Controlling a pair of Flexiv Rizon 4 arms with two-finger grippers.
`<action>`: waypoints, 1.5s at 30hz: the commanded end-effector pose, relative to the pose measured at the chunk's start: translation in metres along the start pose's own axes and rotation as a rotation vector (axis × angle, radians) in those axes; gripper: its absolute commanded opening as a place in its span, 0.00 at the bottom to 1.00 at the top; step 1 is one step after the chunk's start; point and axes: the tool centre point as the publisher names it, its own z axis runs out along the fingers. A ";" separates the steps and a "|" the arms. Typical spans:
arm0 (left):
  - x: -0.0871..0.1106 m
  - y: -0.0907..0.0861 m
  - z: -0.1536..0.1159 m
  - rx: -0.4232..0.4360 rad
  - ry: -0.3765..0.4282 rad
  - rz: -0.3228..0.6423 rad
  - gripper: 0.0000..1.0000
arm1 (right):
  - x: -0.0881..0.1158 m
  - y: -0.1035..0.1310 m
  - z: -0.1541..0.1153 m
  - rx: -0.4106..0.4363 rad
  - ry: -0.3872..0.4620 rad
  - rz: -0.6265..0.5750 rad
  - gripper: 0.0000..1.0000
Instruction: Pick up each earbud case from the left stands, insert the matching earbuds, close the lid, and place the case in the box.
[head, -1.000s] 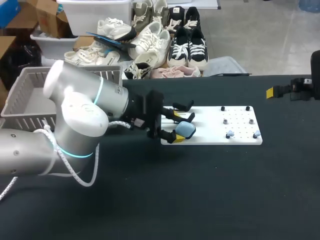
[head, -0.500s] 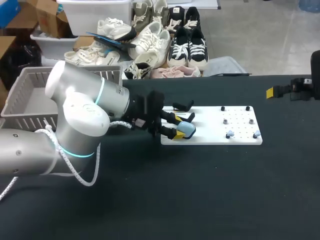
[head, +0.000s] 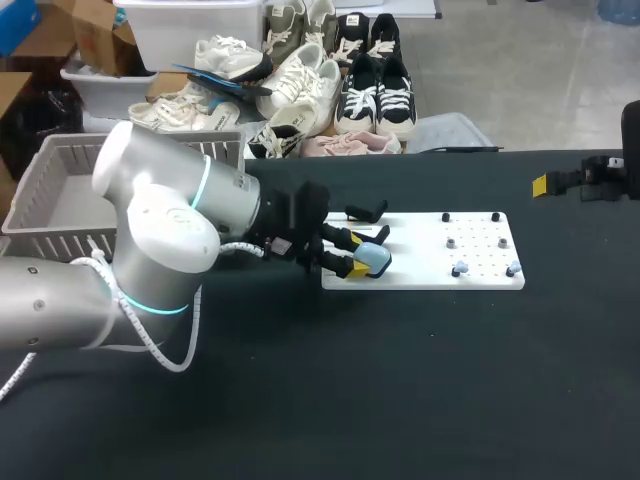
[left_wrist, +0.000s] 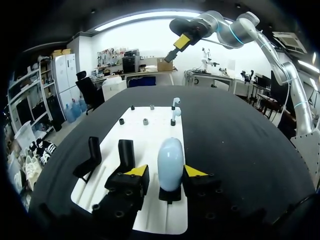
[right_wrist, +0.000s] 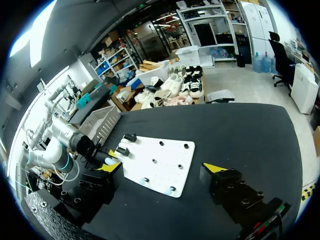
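The pale blue earbud case (left_wrist: 170, 161), closed, sits upright on its black stand (left_wrist: 170, 194).

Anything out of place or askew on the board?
Nothing stands out. The blue case stands upright on its stand at the left gripper, and the earbuds sit upright farther along the white board.

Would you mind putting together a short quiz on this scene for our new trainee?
1. True or false: the right end effector is beside the case.
2. The case at the left end effector is: A red, B light blue, C black.
3. How many stands next to the case are empty?
Key: 1 false; 2 B; 3 two.
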 end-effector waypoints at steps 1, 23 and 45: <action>0.000 0.002 0.001 0.006 0.002 0.002 0.41 | 0.000 -0.001 0.001 -0.003 0.001 -0.001 1.00; 0.000 -0.003 0.000 0.021 0.003 0.008 0.05 | 0.000 -0.001 0.001 -0.003 0.001 -0.001 1.00; -0.039 -0.002 -0.019 0.006 -0.034 -0.006 0.00 | 0.000 -0.001 0.001 -0.003 0.001 -0.001 1.00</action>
